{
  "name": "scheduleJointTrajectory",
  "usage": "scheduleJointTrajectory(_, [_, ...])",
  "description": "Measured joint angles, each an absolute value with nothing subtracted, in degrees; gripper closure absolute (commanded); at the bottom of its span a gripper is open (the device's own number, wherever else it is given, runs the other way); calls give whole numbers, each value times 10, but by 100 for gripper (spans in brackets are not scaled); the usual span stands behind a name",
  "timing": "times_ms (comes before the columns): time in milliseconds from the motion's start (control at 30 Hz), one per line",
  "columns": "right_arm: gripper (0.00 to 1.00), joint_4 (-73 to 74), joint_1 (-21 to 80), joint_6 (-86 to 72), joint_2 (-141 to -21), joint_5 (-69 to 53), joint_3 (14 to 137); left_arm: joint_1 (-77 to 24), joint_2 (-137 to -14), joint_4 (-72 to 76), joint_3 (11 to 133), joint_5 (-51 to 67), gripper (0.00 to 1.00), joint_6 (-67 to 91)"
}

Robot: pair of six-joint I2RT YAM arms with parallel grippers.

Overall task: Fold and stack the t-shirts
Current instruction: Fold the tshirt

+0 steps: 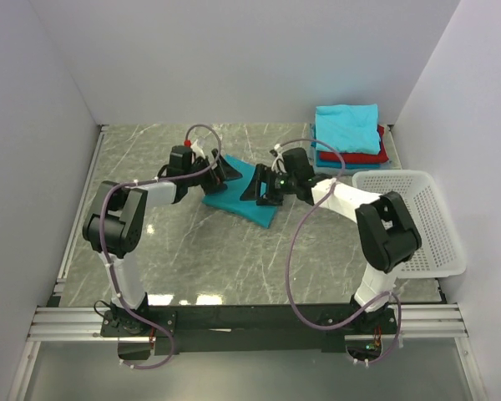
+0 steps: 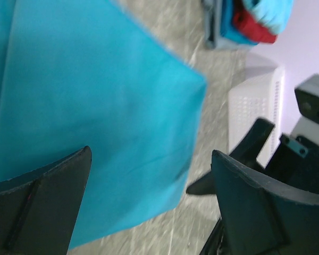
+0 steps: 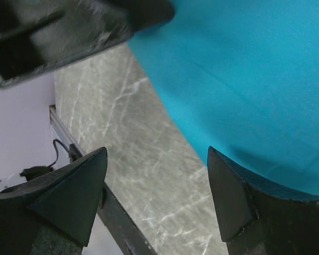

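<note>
Teal t-shirt [image 1: 239,194] lay folded flat at table [image 1: 142,150] centre, between both grippers. Left gripper [image 1: 224,170] gaped wide over its left edge, gripping nothing. Right gripper [image 1: 261,190] likewise spread at right edge, empty. Stack of folded t-shirts [image 1: 348,134] sat far right, behind white basket [image 1: 417,225]. Likely next step: pinch both sides evenly, lift level, keep fold intact. No readable labels or writing.

Robot lab cell, plain white walls [image 1: 234,58], marble-look table [image 1: 217,251], aluminium mounting rail [image 1: 67,322]
</note>
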State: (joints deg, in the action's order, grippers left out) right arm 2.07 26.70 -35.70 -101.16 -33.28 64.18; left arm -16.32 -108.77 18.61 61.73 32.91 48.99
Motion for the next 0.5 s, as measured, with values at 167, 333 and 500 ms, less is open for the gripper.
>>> scheduleJointTrajectory(167, [18, -5, 263, -366, -1047, -330, 605, -163, -1089, 211, 557, 338, 1, 495])
scheduleJointTrajectory(333, [18, -36, 262, -375, -1060, -337, 560, -163, -1084, 258, 512, 349, 0, 501])
scheduleJointTrajectory(500, [18, -49, 261, -364, -1049, -330, 545, -164, -1043, 270, 452, 347, 1, 502])
